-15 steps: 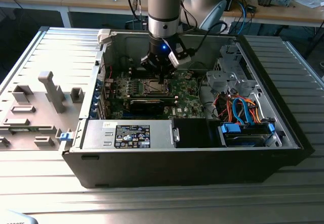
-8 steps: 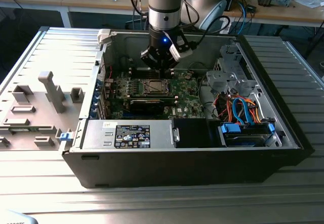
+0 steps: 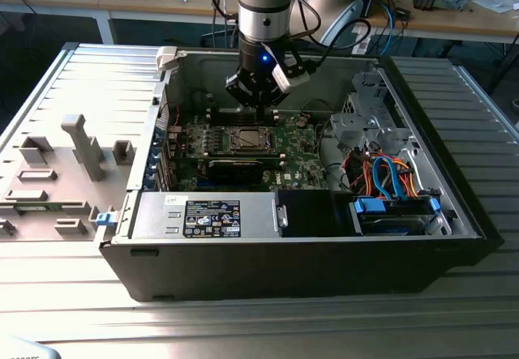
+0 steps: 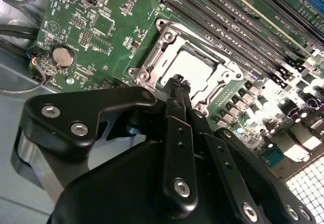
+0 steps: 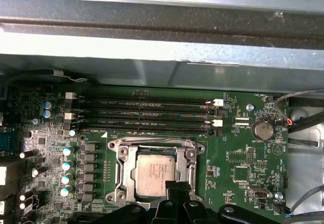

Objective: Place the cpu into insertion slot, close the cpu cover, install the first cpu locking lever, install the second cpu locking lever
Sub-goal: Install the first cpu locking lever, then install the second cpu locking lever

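Observation:
The cpu (image 5: 152,173) lies flat in the insertion slot (image 3: 247,138) in the middle of the green motherboard (image 3: 296,144), its silvery top showing. The cpu cover (image 5: 121,168) is a silver frame lying down around the chip; the chip (image 4: 195,67) shows through the window of the frame (image 4: 167,44). My gripper (image 4: 177,81) hangs just above one edge of the socket, its black fingers pressed together with nothing between them. It sits low over that edge (image 5: 177,187) in the first wrist view. In the exterior view the gripper (image 3: 258,108) reaches down inside the open case.
Long black memory slots (image 5: 142,115) run beside the socket, next to the case wall (image 5: 152,27). A coin battery (image 5: 262,129) sits on the board. A drive cage with orange and blue cables (image 3: 389,173) fills the exterior view's right. Grey fixture blocks (image 3: 81,144) stand outside on the left.

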Robot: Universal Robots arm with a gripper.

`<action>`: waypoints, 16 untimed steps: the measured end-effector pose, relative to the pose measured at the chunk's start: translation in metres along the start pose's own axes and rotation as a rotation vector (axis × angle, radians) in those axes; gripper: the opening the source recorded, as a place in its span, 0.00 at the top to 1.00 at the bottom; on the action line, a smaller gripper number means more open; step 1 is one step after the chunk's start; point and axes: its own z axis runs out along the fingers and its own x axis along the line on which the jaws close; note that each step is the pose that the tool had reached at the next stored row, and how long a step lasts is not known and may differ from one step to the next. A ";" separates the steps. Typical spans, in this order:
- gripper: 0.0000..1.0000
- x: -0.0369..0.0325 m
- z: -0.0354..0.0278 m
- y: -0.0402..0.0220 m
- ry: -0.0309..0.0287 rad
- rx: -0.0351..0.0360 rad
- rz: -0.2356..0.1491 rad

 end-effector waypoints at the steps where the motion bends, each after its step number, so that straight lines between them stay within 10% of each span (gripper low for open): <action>1: 0.89 0.0000 0.0000 0.0000 0.0000 0.0000 0.000; 16: 0.89 0.0006 0.0000 -0.0119 0.0000 0.0000 0.000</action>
